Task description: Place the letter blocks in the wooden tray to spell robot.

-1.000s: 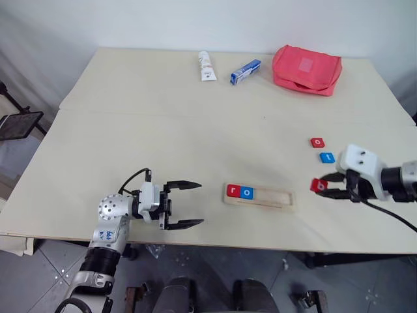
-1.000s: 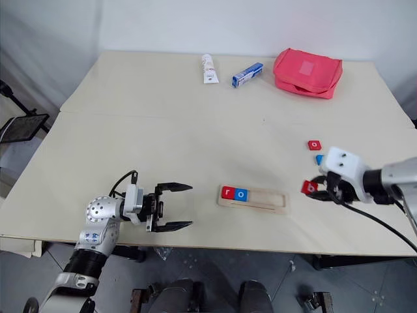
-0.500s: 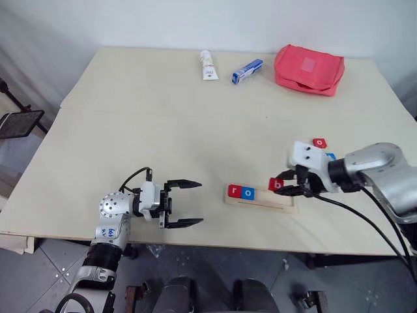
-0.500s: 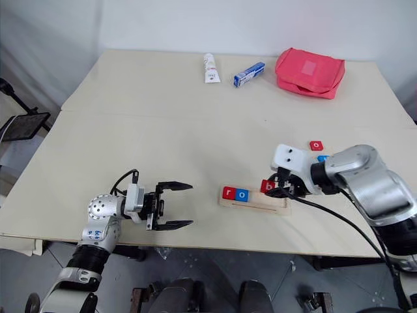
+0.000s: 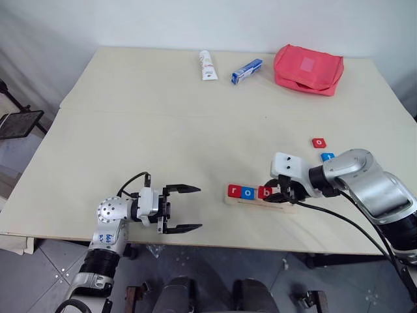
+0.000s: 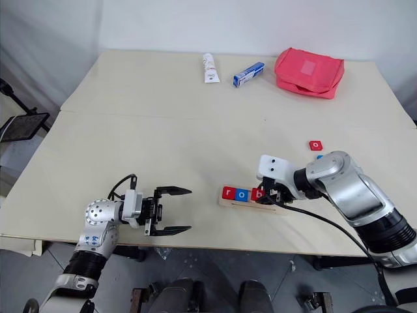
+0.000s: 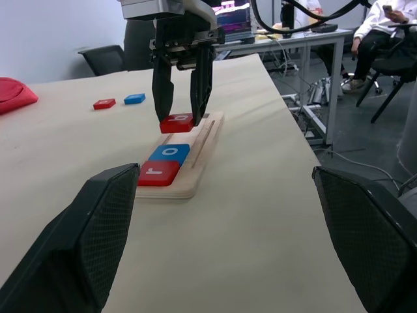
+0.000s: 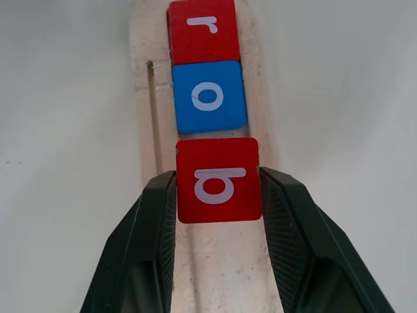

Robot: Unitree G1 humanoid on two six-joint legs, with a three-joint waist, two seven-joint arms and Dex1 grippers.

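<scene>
The left gripper [image 5: 181,208] hovers at the bench's [image 5: 163,130] near edge, fingers spread. The right gripper [image 8: 218,195] pinches the red "b" block [image 8: 218,179] over the wooden tray [image 5: 283,198], beside "r" [image 5: 234,191] and "o" [image 5: 247,192]. Two blocks [image 5: 318,141] lie farther right.

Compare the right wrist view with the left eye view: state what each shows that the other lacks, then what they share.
Right wrist view alone: the white letters read clearly, r, o, and b clamped between the right gripper's fingers.
Left eye view alone: the open left gripper, the red pouch, a tube, a blue-and-white box, two loose tiles right of the tray.
Both: the wooden tray, its tiles, the right gripper.
</scene>
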